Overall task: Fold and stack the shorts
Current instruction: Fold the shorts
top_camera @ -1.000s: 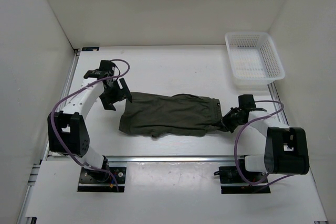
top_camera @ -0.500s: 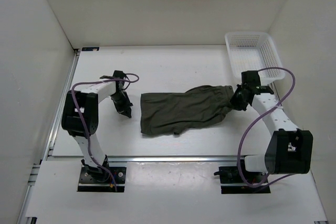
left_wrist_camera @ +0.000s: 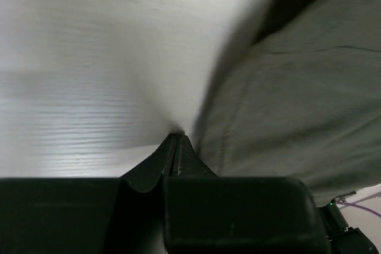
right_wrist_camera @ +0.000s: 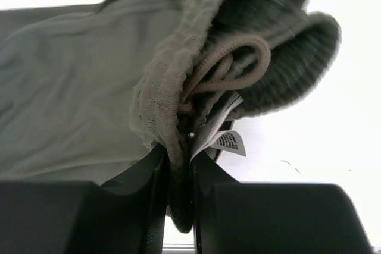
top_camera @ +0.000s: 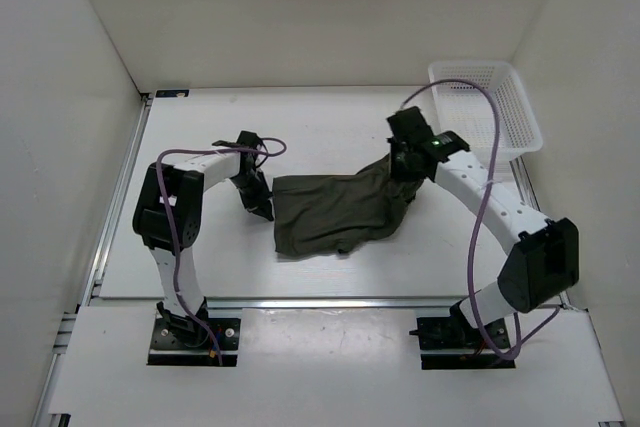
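On the white table [top_camera: 330,127] you see the dark olive-green soft fabric shorts [top_camera: 330,212] spread across the middle, their leg end lying flat toward the left and their waistband end gathered up toward the right rear. A white perforated plastic basket [top_camera: 470,64] stands in the far right corner, apart from the shorts. Your right gripper [right_wrist_camera: 178,159] is clamped on the bunched waistband, cloth pinched between its fingers. Your left gripper [left_wrist_camera: 177,138] has its fingers pressed together on nothing, its tip at the bare table just beside the shorts' left edge. A looped olive drawstring [right_wrist_camera: 232,63] hangs at the waistband, and a small white printed tag [right_wrist_camera: 229,142] sticks out beside the right fingers.
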You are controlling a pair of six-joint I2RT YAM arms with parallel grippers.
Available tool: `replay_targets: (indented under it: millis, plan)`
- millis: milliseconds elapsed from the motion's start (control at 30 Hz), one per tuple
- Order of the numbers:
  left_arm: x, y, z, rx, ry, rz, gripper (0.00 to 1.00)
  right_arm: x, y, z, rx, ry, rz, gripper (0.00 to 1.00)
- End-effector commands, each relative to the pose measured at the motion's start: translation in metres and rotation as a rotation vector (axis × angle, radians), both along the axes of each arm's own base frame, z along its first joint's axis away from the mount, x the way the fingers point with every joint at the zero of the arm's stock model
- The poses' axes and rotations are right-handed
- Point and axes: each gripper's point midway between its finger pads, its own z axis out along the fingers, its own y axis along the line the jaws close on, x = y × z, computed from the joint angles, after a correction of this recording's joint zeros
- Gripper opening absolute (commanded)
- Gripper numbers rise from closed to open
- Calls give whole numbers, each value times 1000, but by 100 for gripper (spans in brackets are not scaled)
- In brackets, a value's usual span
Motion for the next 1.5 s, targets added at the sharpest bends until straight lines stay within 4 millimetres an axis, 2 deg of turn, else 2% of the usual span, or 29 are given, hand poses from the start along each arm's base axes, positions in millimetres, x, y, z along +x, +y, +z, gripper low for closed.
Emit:
replay_targets:
  millis: [0, 33, 67, 167, 233, 267, 300, 467, 533, 633, 667, 700, 800, 900, 933, 967, 1000, 1033, 1067, 1100, 1133, 1167, 1233, 1267, 1300, 1367, 1400, 1433, 1467]
  plan:
    - [11, -12, -8, -8, -28, -14, 10, 3, 44, 32, -73, -90, 138, 0]
    - [11, -12, -9, -8, -28, -14, 10, 1, 56, 35, -84, -96, 166, 0]
    - [11, -12, -9, -8, -28, -14, 10, -8, 78, 29, -94, -80, 227, 0]
    - [11, -12, -9, -8, -28, -14, 10, -19, 119, 32, -116, -93, 330, 0]
    - [11, -12, -9, -8, -28, -14, 10, -25, 138, 33, -116, -101, 382, 0]
    - [10, -11, -11, -5, -19, -14, 10, -34, 155, 27, -123, -93, 426, 0]
    - [10, -11, -12, -5, -19, -14, 10, -36, 165, 32, -113, -106, 443, 0]
    - [10, -11, -12, -5, -19, -14, 10, -57, 210, 27, -113, -104, 554, 0]
    - [11, -10, -9, 1, -30, -13, 10, -63, 222, 24, -115, -102, 579, 0]
    - [9, -10, -8, 0, -30, -4, 10, -66, 238, 32, -93, -121, 609, 0]
    - [10, -10, -4, -4, -40, -4, 10, -65, 239, 25, -103, -110, 610, 0]
    - [7, -9, -6, -1, -31, -4, 10, -65, 243, 31, -84, -117, 615, 0]
    - [6, -7, -3, 5, -41, -3, 10, -68, 254, 22, -85, -98, 645, 0]
    - [3, 4, 5, 2, -56, 26, 12, -69, 261, 16, -91, -91, 655, 0]
    - [7, 14, 9, 1, -60, 60, 20, -70, 263, 12, -92, -80, 661, 0]
    - [7, 21, 16, -2, -80, 71, 34, -70, 266, 8, -88, -68, 668, 0]
    - [1, 32, 18, 14, -66, 79, 71, -70, 267, 1, -99, -57, 669, 0]
    - [5, 46, 23, 14, -71, 123, 86, -71, 270, 4, -82, -56, 677, 8]
    - [7, 56, 34, 27, -105, 126, 96, -73, 275, 3, -66, -45, 690, 17]
    - [7, 66, 38, 44, -112, 150, 98, -77, 277, 3, -66, -45, 699, 27]
    - [8, 73, 46, 47, -118, 157, 98, -79, 281, 6, -49, -44, 707, 53]
    - [16, 85, 61, 45, -160, 180, 98, -79, 281, 6, -49, -44, 707, 63]
    - [21, 91, 75, 53, -193, 185, 98, -86, 286, 16, -8, -52, 710, 77]
    - [22, 95, 79, 55, -188, 195, 95, -86, 285, 21, 0, -60, 710, 80]
    - [29, 95, 92, 51, -228, 188, 93, -89, 285, 34, 31, -72, 704, 81]
    - [33, 94, 101, 59, -245, 172, 90, -87, 277, 39, 46, -78, 685, 81]
    - [37, 89, 113, 54, -274, 159, 87, -85, 271, 53, 76, -103, 666, 81]
    - [36, 87, 115, 62, -273, 152, 84, -81, 263, 55, 83, -100, 640, 81]
    - [38, 84, 118, 59, -283, 144, 82, -83, 255, 47, 81, -77, 627, 75]
